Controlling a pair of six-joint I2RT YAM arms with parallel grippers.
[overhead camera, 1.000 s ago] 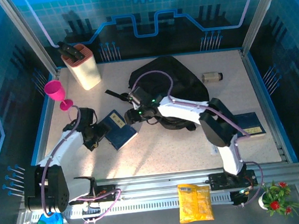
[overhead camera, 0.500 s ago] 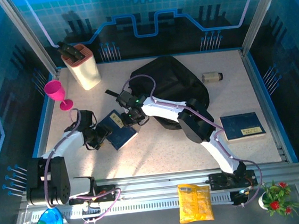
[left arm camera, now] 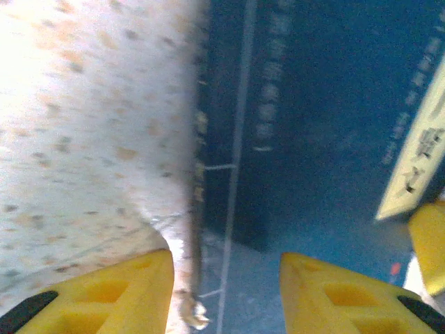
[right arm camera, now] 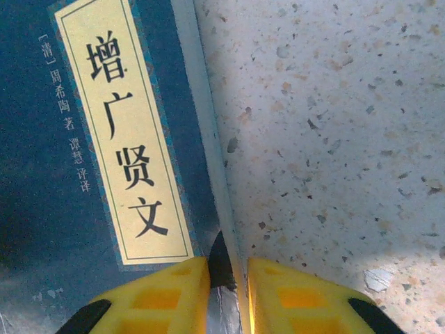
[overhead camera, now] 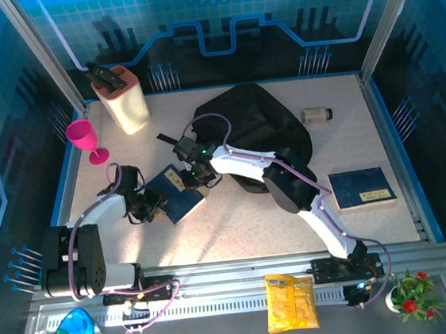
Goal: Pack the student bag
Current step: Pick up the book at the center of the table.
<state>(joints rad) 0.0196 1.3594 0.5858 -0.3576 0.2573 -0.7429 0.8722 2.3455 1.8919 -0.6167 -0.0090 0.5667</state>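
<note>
**Obs.** Blue book [overhead camera: 180, 196] is lying flat on the speckled table [overhead camera: 237, 229], cover up, cream title strip reading 增广贤文. Using this book as ref pt.

**Bag.** Black backpack [overhead camera: 262, 119] is sitting just beyond the book on its far-right side, slumped flat. Can't tell from the top view whether any zip is open. Nothing is visibly packed in it, so I'm judging the task as early.

**L gripper** [overhead camera: 153, 204] is sitting at the book's left edge. In the wrist view its yellow fingers [left arm camera: 125, 285] are standing apart, one over bare table, the other over the cover, w/ the spine edge between them. Jaws are gaping and not touching the book as far as I can see. Prob. placed there as a brace, so the book isn't sliding when worked from the other side.

**R gripper** [overhead camera: 197, 175] is sitting at the book's opposite, far-right edge. In the wrist view the jaws are drawn to a narrow slit w/ the page edge running into it, so I'm reading this as a pinch on that edge. Prob. reason: a flat book is giving no purchase from above, so an edge has to be caught first.

**2nd blue book** [overhead camera: 361, 188] is lying well to the right of the ref book, untouched.

**Risk (judgement).** W/ a thin-edge grip only the cover may lift and the book may flop open.
</note>
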